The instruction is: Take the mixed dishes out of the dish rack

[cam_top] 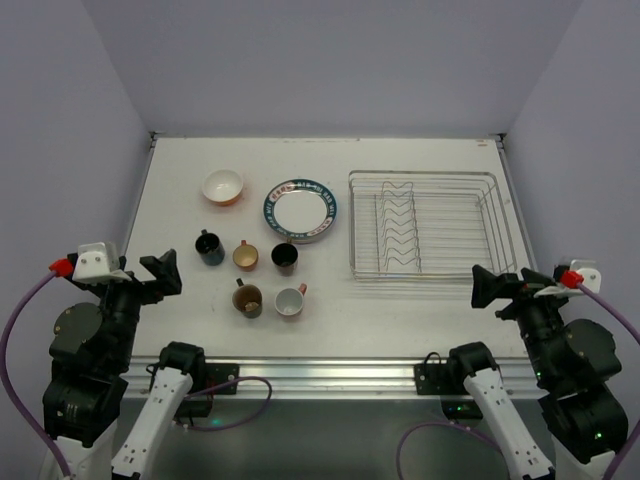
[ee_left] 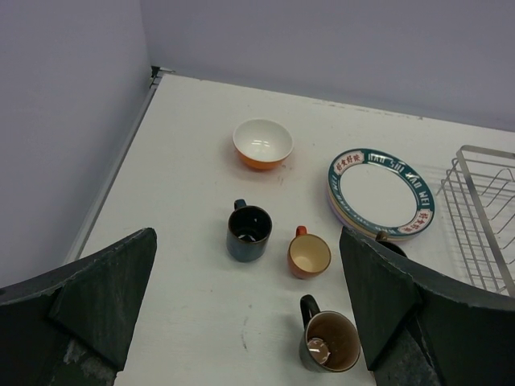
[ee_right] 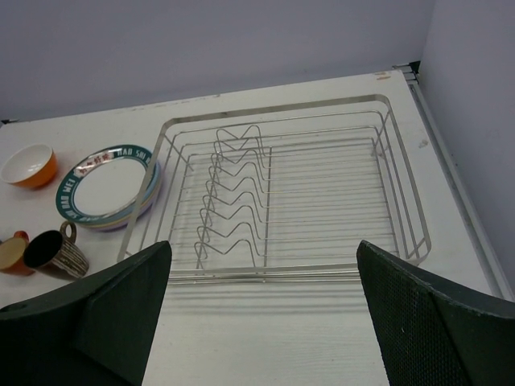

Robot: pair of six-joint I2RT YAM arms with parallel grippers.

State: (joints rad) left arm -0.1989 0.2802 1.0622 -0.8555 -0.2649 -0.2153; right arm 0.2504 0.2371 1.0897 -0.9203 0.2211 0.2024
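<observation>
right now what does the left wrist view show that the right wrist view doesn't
Only the left wrist view: the dark blue mug and a dark mug with a brown inside. Only the right wrist view: the whole dish rack, empty, with its zigzag dividers; the left view catches just one corner of it. Both: the orange bowl, the plate stack with the dark-rimmed plate on top, and the small orange mug, cut off at the right view's edge.
</observation>
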